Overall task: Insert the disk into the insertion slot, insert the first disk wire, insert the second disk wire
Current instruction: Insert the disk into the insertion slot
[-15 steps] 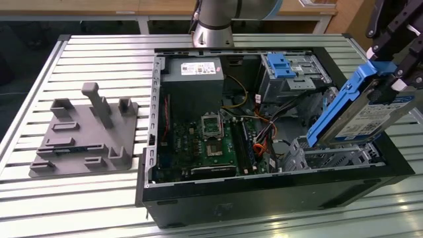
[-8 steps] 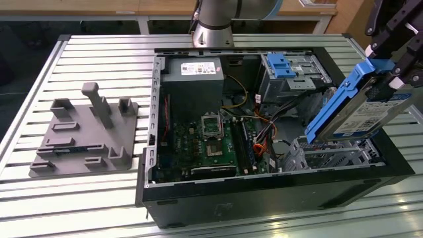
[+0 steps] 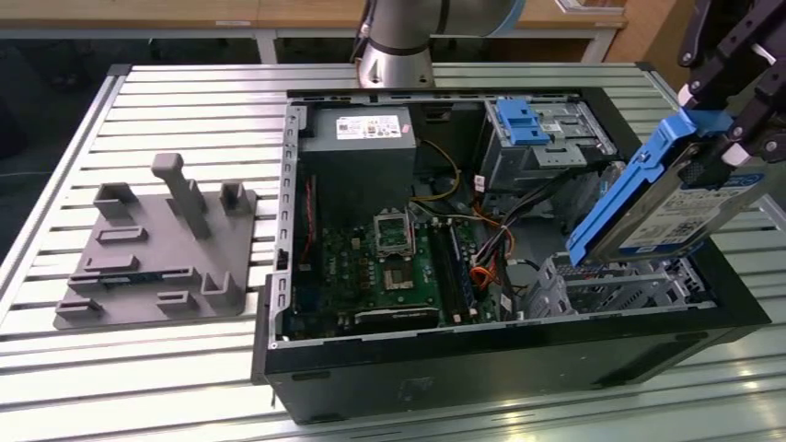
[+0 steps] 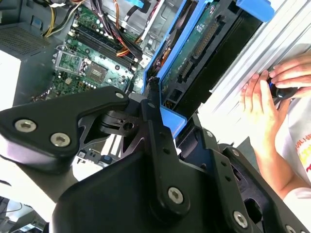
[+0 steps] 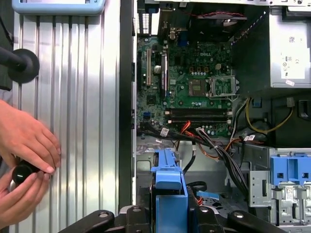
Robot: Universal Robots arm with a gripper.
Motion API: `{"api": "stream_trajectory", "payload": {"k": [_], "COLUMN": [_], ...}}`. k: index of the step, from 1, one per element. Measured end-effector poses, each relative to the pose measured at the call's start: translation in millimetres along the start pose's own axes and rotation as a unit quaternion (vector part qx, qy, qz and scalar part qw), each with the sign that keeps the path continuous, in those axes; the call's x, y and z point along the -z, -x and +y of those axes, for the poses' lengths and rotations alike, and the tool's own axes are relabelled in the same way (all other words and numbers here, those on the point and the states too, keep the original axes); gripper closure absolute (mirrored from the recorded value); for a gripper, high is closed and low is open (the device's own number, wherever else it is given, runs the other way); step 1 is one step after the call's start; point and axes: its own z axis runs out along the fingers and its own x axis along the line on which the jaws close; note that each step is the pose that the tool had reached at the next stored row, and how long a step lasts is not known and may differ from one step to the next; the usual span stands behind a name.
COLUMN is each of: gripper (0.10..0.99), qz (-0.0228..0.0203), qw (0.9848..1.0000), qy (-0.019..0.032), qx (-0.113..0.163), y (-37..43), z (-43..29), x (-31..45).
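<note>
1. Exterior view, gripper [image 3: 727,152]: closed on the upper part of the disk [image 3: 664,203], one finger on each flat face. It holds nothing else.
2. Disk: a grey drive with a white label in a blue frame. It is held tilted, upper end leaning toward the exterior view's right. The lower end is just over the mouth of the insertion slot [image 3: 614,281]. I cannot tell whether the two touch. The disk is not seated.
3. Insertion slot: a silver perforated cage in the corner of the open computer case [image 3: 491,345], at the exterior view's right.
4. Wires [image 3: 489,262]: a loose bundle of orange, red and black between the circuit board [image 3: 393,258] and the insertion slot. None appears joined to the disk.
5. Taller bay [image 3: 531,124]: it carries a blue latch and stands beyond the insertion slot, apart from the disk.
6. Hands [image 5: 26,141]: in the first wrist view a person's hands rest on the slatted desk [image 5: 82,97] beside the case, around a small black item.
7. Grey fixture [image 3: 147,249]: on the desk, well apart at the exterior view's left.
8. Hazards, as judged:
   - Entered at this tilt, the blue frame could catch on a cage wall and jam.
   - Loose wires near the cage mouth could be pinched under the disk.
   - A jam could twist the disk in the grip.
   - The hands are close to the arm's working space.
</note>
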Motion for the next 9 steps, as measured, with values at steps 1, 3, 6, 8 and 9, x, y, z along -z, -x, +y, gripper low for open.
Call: {"api": "stream_trajectory", "payload": {"k": [1, 3, 6, 8, 9], "gripper": [0.722, 0.722, 0.722, 0.722, 0.722], "qz": [-0.0001, -0.0008, -0.0018, -0.0024, -0.0026], "qw": [1.0000, 1.0000, 1.0000, 1.0000, 1.0000], "qy": [0.0000, 0.0000, 0.0000, 0.0000, 0.0000], "qx": [0.000, 0.000, 0.000, 0.000, 0.000], "y": [0.5, 1.7, 4.2, 5.8, 6.5], "z": [-0.6, -2.0, -3.5, -4.6, -5.4], "x": [-0.1, -0.5, -1.1, -1.7, -2.1]}}
